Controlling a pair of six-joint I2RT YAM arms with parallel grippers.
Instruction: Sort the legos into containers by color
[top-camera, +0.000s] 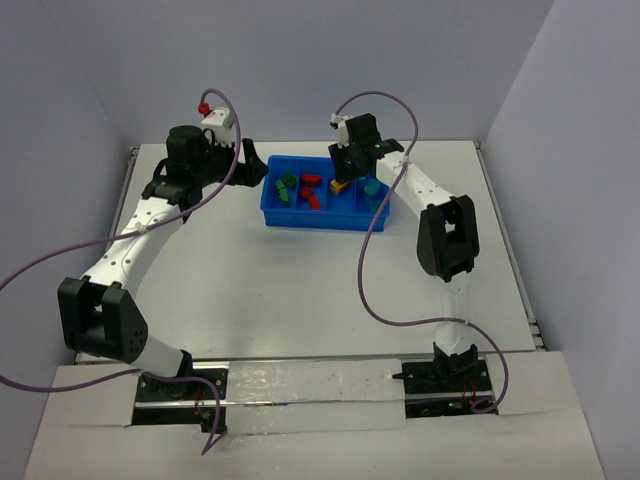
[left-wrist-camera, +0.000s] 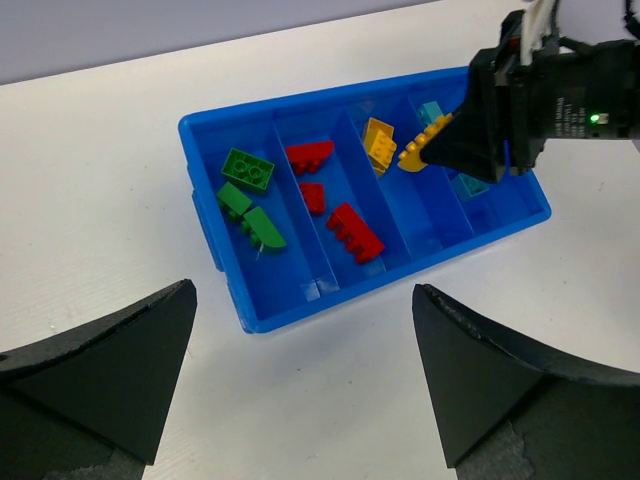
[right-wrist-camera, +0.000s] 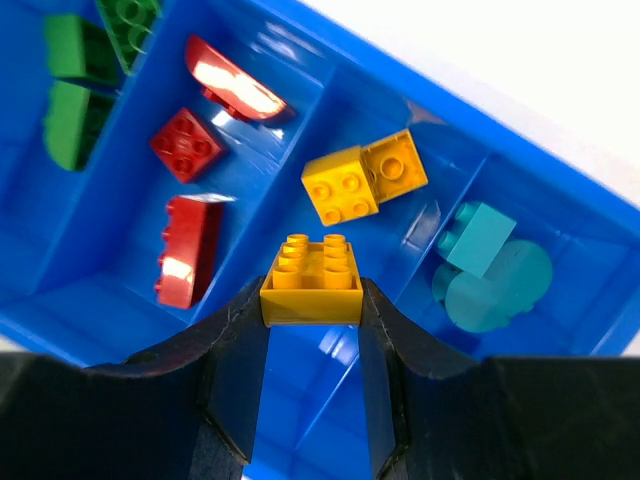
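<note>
The blue tray (top-camera: 300, 222) stands at the back middle of the table. Seen from the left wrist, its compartments (left-wrist-camera: 300, 318) hold green bricks (left-wrist-camera: 248, 170), red bricks (left-wrist-camera: 355, 232), a yellow pair (left-wrist-camera: 379, 143) and teal bricks (left-wrist-camera: 432, 112). My right gripper (right-wrist-camera: 312, 300) is shut on a yellow brick (right-wrist-camera: 312, 272) and holds it above the yellow compartment, near the yellow pair (right-wrist-camera: 362, 180). It also shows in the top view (top-camera: 343, 180). My left gripper (left-wrist-camera: 304, 290) is open and empty, just off the tray's left end (top-camera: 252, 160).
Purple cables (top-camera: 370, 270) hang from both arms over the white table (top-camera: 300, 290). Grey walls close in the back and both sides. The right arm's elbow (top-camera: 448, 235) sits to the right of the tray.
</note>
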